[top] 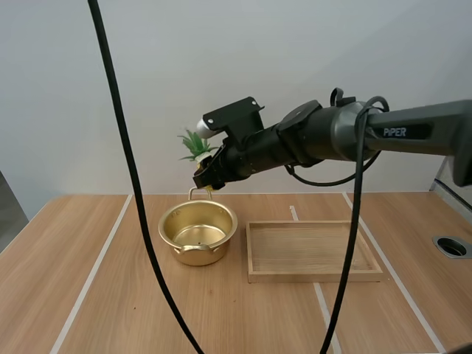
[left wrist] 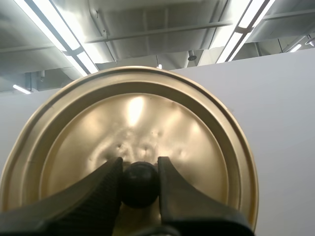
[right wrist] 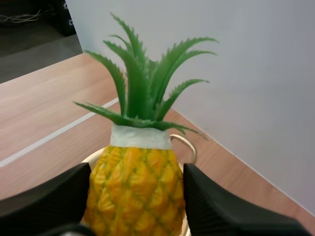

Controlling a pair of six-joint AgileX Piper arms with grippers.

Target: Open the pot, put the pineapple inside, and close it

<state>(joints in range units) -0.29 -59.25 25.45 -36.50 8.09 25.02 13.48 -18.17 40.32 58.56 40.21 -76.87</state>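
Now: right end effector (top: pixel 209 177) holds the pineapple (right wrist: pixel 134 182) in the air over the far rim of the open pot (top: pixel 166 221).
Right grasp: both fingers press on the sides of the yellow body, green leaves pointing away from the arm.
Left end effector (left wrist: pixel 139 166): closed on the black knob (left wrist: pixel 140 183) of the gold lid (left wrist: pixel 147 113), lid held away from the pot.
Pot: gold, empty, on the wooden worktop (top: pixel 81 251), just beside a wooden tray (top: pixel 313 275).
Pineapple handling: looks like a light, fairly stiff model; its bumpy skin should grip well. Hold the body, not the thin leaves, which would likely bend.
Lid handling: thin smooth metal, probably light and slippery; the knob is the sure hold.
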